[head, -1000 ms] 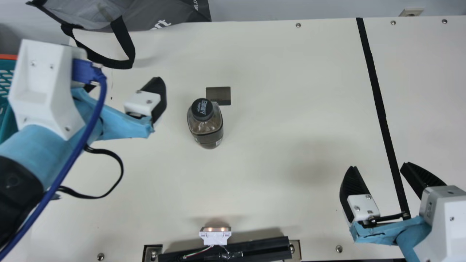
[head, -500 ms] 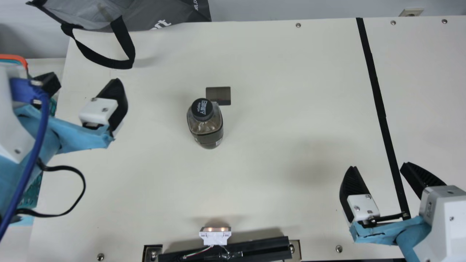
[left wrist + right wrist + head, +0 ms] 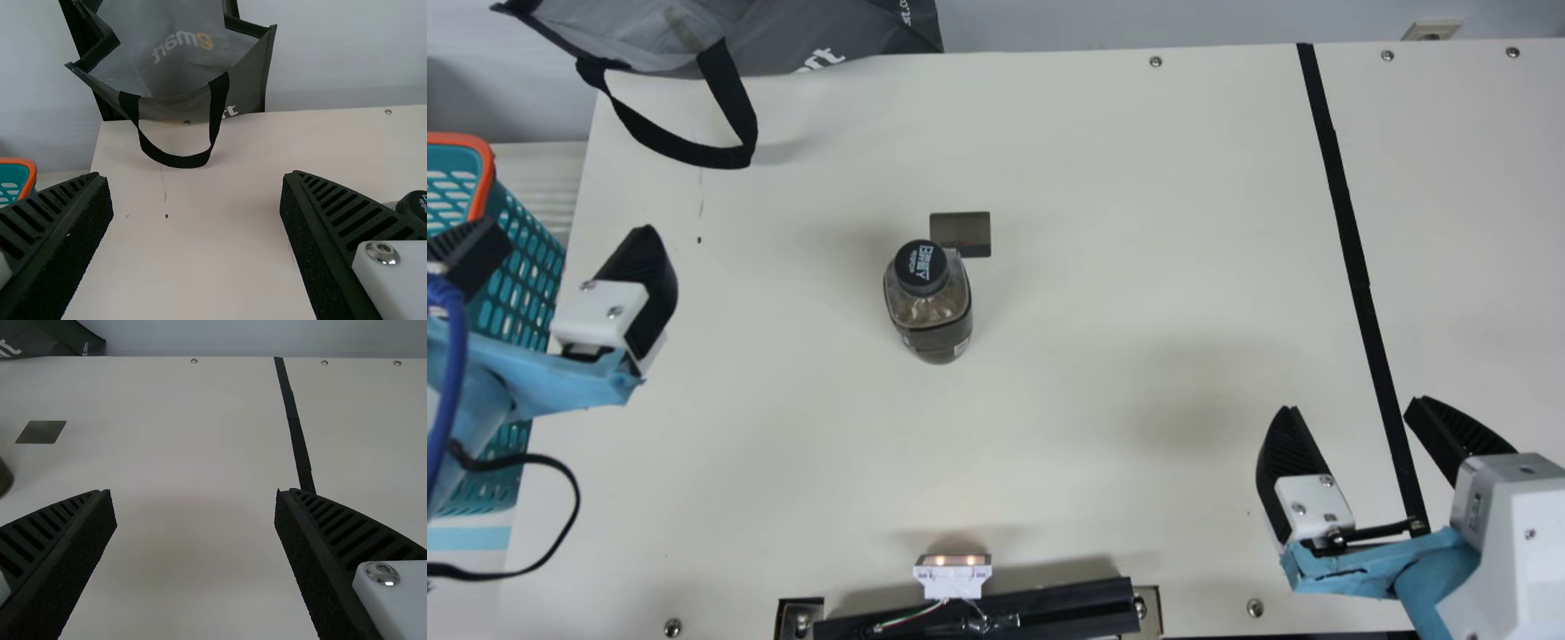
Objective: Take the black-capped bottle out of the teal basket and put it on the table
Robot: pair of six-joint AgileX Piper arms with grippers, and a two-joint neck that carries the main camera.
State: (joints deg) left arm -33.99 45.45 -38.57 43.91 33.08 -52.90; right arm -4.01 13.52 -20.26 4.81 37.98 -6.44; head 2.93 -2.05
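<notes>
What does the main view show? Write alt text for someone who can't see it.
A black-capped bottle stands upright on a cream table, outside the teal basket at the left edge. The left gripper, open, partly hides the basket; the right gripper, open, is at lower right.

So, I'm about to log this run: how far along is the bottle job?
Looks done: the black-capped bottle stands upright on the table, outside the teal basket. Nothing is in hand: the left gripper and right gripper are open and empty. With the bottle down and free, probably nothing is left.
</notes>
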